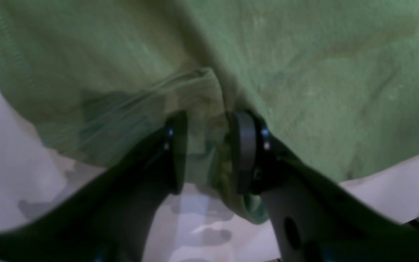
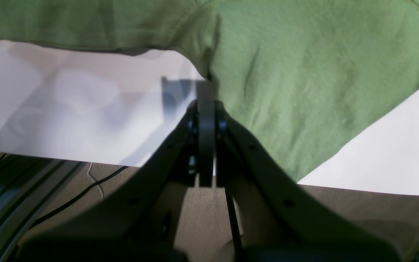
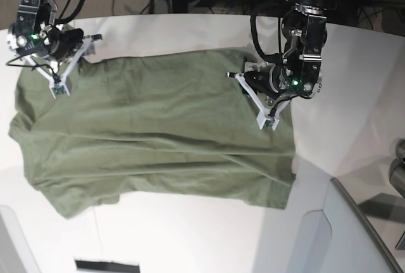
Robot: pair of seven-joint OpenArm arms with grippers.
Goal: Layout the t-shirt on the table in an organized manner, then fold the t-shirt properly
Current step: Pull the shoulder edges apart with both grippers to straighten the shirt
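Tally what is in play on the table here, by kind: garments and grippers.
Olive-green t-shirt: 1
Grippers: 2, the left gripper part open around a fold of the shirt, and the right gripper shut at its edge
Total: 3, on one white table

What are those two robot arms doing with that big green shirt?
Two robot arms are handling an olive-green cotton t-shirt spread on the white table. The left gripper has a bunched fold of the fabric between its jaws. The right gripper is shut at the shirt's edge, near the table's edge. The shirt lies mostly flat but wrinkled, not yet folded.
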